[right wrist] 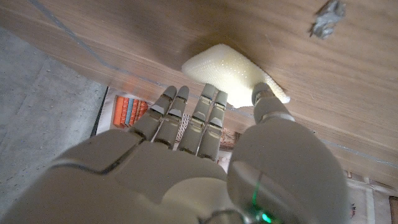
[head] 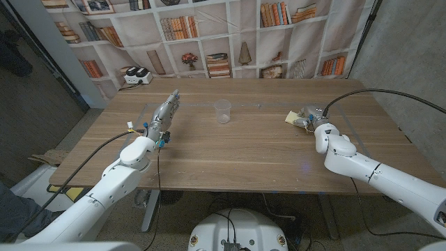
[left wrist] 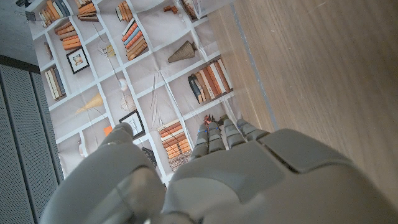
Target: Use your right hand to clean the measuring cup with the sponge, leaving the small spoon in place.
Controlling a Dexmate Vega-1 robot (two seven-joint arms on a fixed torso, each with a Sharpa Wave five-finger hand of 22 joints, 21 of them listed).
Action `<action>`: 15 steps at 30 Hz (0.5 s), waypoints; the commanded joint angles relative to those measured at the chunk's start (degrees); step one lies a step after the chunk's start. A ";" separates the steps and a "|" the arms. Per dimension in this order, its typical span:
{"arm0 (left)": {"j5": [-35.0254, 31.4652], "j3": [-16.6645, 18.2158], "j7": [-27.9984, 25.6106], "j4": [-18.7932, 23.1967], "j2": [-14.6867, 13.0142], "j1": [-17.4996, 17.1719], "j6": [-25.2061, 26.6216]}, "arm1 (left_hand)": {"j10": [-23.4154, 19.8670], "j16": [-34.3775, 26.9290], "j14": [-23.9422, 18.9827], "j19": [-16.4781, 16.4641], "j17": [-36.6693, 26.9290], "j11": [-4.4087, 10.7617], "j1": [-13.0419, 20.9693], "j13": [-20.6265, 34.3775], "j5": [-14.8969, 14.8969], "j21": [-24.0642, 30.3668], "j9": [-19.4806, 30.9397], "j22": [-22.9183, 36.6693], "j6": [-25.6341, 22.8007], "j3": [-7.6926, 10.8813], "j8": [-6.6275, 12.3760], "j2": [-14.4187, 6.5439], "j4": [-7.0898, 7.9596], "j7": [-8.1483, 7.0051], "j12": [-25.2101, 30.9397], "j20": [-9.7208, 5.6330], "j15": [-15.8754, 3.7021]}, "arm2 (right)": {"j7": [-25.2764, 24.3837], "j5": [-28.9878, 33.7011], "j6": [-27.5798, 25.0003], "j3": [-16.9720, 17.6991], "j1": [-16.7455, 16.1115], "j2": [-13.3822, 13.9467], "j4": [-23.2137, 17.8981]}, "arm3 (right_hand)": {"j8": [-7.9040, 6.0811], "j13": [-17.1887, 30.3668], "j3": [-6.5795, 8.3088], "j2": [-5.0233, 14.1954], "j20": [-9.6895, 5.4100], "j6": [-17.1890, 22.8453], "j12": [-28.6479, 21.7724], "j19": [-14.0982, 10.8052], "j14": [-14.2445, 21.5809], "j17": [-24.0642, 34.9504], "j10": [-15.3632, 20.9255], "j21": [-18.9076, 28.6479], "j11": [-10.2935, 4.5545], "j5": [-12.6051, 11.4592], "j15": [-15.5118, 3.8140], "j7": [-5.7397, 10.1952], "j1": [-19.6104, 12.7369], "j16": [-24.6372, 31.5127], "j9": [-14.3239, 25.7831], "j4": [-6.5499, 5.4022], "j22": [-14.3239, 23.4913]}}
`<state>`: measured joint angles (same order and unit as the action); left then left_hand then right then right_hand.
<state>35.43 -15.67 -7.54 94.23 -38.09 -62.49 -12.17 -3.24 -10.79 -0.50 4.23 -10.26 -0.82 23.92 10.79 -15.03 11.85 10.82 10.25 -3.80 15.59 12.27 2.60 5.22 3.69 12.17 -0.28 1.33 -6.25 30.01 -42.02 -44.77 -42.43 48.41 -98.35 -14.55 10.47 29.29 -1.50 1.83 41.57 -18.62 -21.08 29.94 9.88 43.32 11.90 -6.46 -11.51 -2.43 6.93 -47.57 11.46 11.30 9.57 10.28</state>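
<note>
Now: right hand [head: 311, 120] fingertips on sponge [right wrist: 233, 73], grip unclear | measuring cup [head: 222, 111] well to its left, open table [head: 265, 160] between | left hand [head: 164, 111] open, beyond cup

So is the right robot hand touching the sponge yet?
Touching. In the right wrist view the right robot hand has its fingertips on the edge of the sponge, which lies on the table; it is not lifted.

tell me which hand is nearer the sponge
Right. The right hand is at the sponge, fingertips reaching it. The left hand is across the table, beyond the measuring cup.
</note>
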 commanded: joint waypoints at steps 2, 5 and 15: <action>-0.09 -0.03 -0.20 -0.18 -0.03 0.36 0.13 | -0.31 -0.09 -0.34 0.06 -0.12 0.33 0.07 0.16 0.13 -0.19 0.05 0.24 -0.35 -0.31 -0.17 -0.34 -0.11 -0.01 -0.03 0.36 -0.03 | -0.61 2.25 -0.92 -2.22 1.39 -1.31 2.28 | -0.86 0.31 1.46 0.10 0.39 3.24 -1.00 -1.55 3.76 -0.04 4.17 0.35 -1.47 -0.54 -0.60 1.09 -2.39 0.23 0.38 0.17 0.18; -0.18 0.02 -0.34 -0.13 -0.03 0.34 0.04 | -0.32 -0.07 -0.31 0.07 -0.12 0.40 0.08 0.16 0.16 -0.19 0.05 0.24 -0.38 -0.34 -0.19 -0.36 -0.10 -0.01 -0.05 0.33 -0.02 | -0.88 2.87 -1.14 -2.61 1.70 -1.68 2.82 | -1.40 0.33 2.17 0.01 0.38 5.15 -1.25 -2.18 5.38 -0.08 6.19 0.40 -2.66 -0.67 -1.90 1.82 -3.58 0.02 0.56 0.12 0.21; -0.18 0.19 -0.73 0.04 -0.03 0.20 0.13 | -0.40 -0.05 -0.30 0.17 -0.12 0.32 0.11 0.16 0.26 -0.21 0.06 0.25 -0.47 -0.44 -0.24 -0.44 -0.08 -0.06 -0.08 0.49 -0.03 | -4.37 4.20 0.43 -2.64 1.41 -2.28 4.32 | -4.82 0.42 3.58 -0.25 -2.81 13.41 -2.27 -4.36 12.03 -0.12 15.74 0.59 -5.80 -0.68 -6.58 5.29 -5.84 -0.19 1.66 -0.53 0.34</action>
<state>35.36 -15.68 -7.84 94.12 -38.09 -62.26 -12.10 -3.23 -10.79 -0.50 4.22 -10.26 -0.82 23.92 10.79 -14.82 11.62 10.82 10.25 -3.80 15.35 12.04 2.60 4.97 3.69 12.17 -0.28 1.33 -7.82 32.78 -42.75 -46.96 -41.07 46.87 -95.56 -18.39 10.55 32.32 -1.83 -0.15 52.35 -20.37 -25.05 40.36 9.59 56.61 11.90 -11.67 -11.97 -3.75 10.96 -52.51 11.47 12.51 9.02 10.33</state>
